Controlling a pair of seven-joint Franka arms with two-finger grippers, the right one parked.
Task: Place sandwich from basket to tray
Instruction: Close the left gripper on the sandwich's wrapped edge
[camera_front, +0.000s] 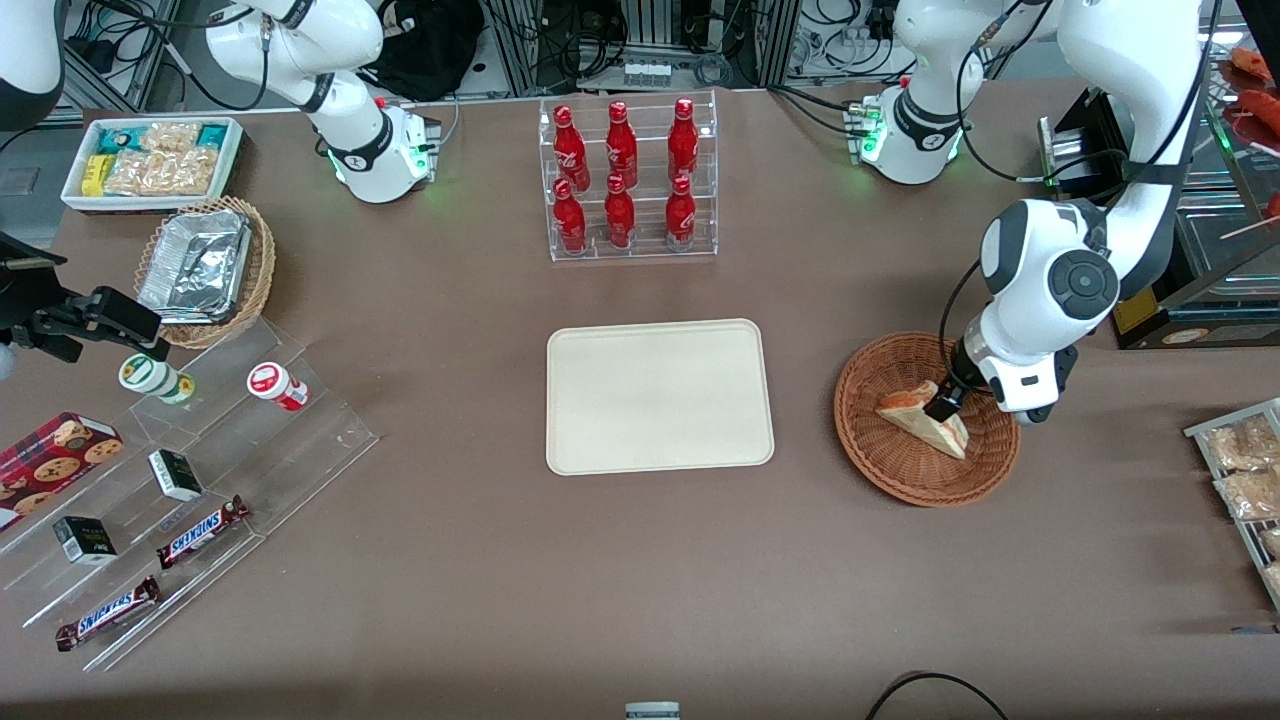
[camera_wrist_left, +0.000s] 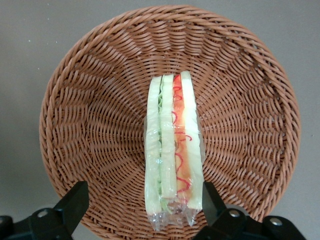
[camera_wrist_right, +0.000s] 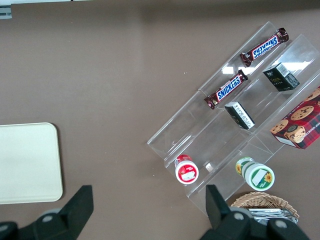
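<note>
The sandwich (camera_front: 915, 413), a plastic-wrapped wedge of pale bread with green and red-orange filling, lies in the reddish-brown wicker basket (camera_front: 900, 482) toward the working arm's end of the table. In the wrist view the sandwich (camera_wrist_left: 172, 145) rests on the basket's woven floor (camera_wrist_left: 90, 100). My left gripper (camera_front: 945, 408) is above the basket and open (camera_wrist_left: 145, 202), one finger on each side of the sandwich's wide end. Both fingers are clear of the wrap. The cream tray (camera_front: 660, 395) lies bare at mid-table beside the basket.
A clear rack of red bottles (camera_front: 628, 180) stands farther from the camera than the tray. A tan basket of foil trays (camera_front: 205, 268), a white snack bin (camera_front: 152, 160) and a clear stepped shelf with Snickers bars (camera_front: 200, 530) lie toward the parked arm's end. Snack packets (camera_front: 1245, 470) sit near the basket.
</note>
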